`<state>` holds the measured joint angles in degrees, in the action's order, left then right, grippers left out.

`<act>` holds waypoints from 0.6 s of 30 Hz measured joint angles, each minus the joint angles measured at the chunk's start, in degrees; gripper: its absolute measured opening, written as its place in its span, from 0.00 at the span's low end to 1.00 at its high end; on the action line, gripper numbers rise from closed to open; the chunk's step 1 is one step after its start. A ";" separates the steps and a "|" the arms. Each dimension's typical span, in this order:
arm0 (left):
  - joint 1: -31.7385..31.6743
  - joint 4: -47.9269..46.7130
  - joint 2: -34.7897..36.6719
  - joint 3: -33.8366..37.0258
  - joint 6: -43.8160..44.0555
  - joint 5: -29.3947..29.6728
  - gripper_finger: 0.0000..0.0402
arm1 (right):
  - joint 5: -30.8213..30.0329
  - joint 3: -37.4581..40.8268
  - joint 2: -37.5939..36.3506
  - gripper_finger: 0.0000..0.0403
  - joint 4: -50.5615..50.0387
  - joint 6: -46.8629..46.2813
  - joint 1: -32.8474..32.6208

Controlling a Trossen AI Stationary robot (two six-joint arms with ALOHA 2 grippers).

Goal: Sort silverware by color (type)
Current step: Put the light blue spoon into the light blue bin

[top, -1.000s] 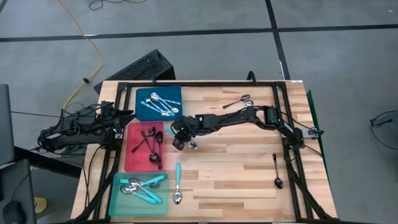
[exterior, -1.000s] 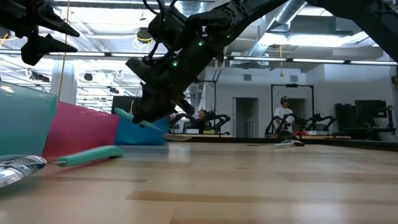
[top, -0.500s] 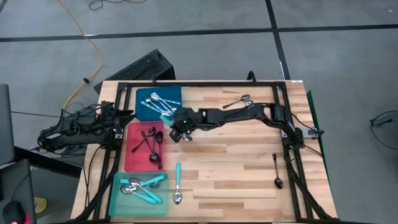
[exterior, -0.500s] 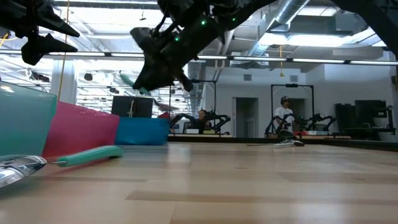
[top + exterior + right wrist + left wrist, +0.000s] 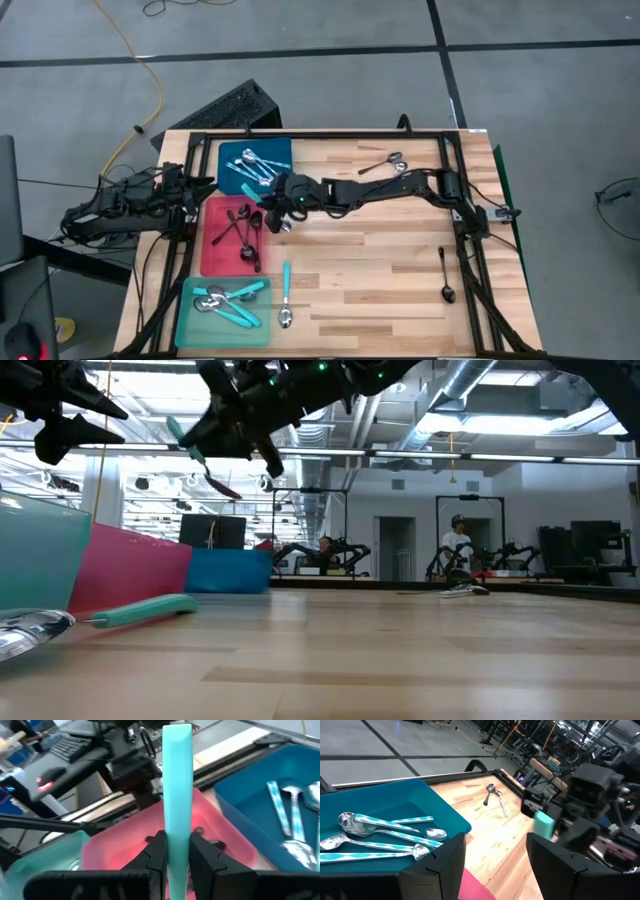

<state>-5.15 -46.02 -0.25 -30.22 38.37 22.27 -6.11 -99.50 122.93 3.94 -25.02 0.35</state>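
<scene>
Left of the red tray (image 5: 212, 262), over the table edge, I see the left gripper (image 5: 203, 184) parked, fingers apart. Beside the red tray's far right corner, my right gripper (image 5: 272, 200) hangs above the table, clamped on a turquoise-handled spoon (image 5: 178, 785). Nearer than the red tray, one turquoise spoon (image 5: 286, 296) lies loose on the wood. Well right of it: a silver spoon (image 5: 385, 163) and two black spoons (image 5: 445, 276).

The right arm stretches across the bench toward the left side, its end effector (image 5: 278, 198) raised well above the surface, fingers (image 5: 156, 851) clamped on a teal handle. The left arm waits over the bench's left edge, its end effector (image 5: 205, 183) open.
</scene>
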 joint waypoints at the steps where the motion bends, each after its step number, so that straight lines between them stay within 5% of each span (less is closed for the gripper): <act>1: 0.00 0.00 -0.01 0.00 0.00 0.01 0.48 | 0.00 0.00 0.00 0.19 0.82 0.11 -0.26; 18: 0.02 0.00 0.00 0.00 0.00 -0.03 0.48 | -1.55 0.02 0.02 0.19 20.52 3.02 -3.91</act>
<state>-5.13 -46.02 -0.25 -30.22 38.37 22.24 -7.66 -99.48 122.96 24.46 -22.00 -3.56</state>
